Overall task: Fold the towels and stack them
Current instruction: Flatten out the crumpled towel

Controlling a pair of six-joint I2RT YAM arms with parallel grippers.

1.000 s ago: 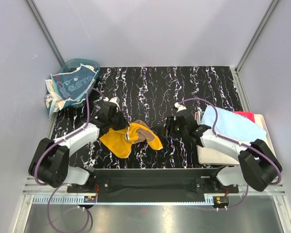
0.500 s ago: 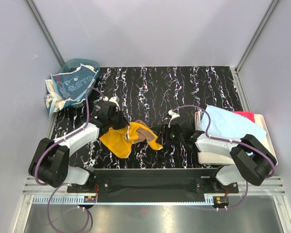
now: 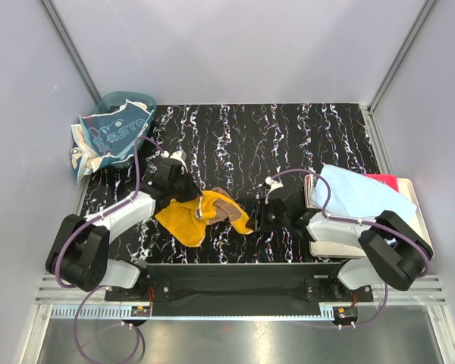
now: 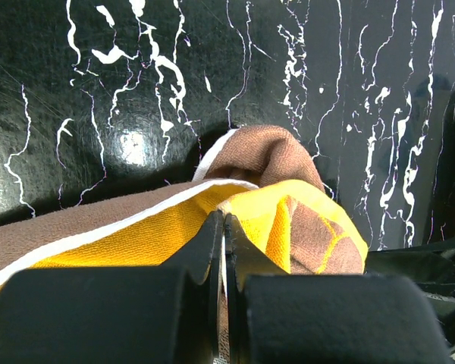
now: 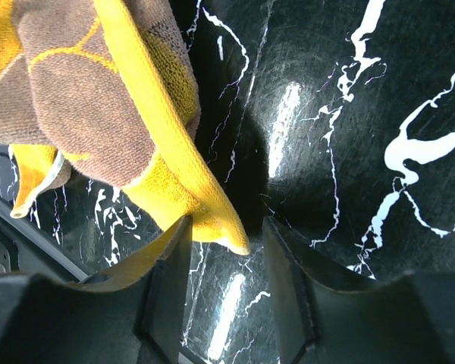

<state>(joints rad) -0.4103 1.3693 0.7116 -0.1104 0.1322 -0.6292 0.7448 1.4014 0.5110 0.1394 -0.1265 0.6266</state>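
Orange bear towel [image 3: 205, 216] is lying crumpled on the black table [image 3: 288, 136], near its front middle. Left gripper [image 4: 224, 227] is pinching its fabric, jaws closed. Right gripper [image 5: 226, 227] is standing open, fingers [image 5: 167, 280] straddling the towel's yellow corner. Light blue towel [image 3: 360, 193] is resting on the cream tray [image 3: 330, 246].

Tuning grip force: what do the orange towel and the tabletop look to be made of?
Orange towel: looks like terry or a similar woven fabric, matte. A fuzzy, looped texture shows in the brown patches, and it bunches in soft folds.
Tabletop: hard and glossy, black with white marble-like veins. Probably laminate or printed film rather than stone, though the look leaves that open. Bright glare spots reflect off it in both wrist views.
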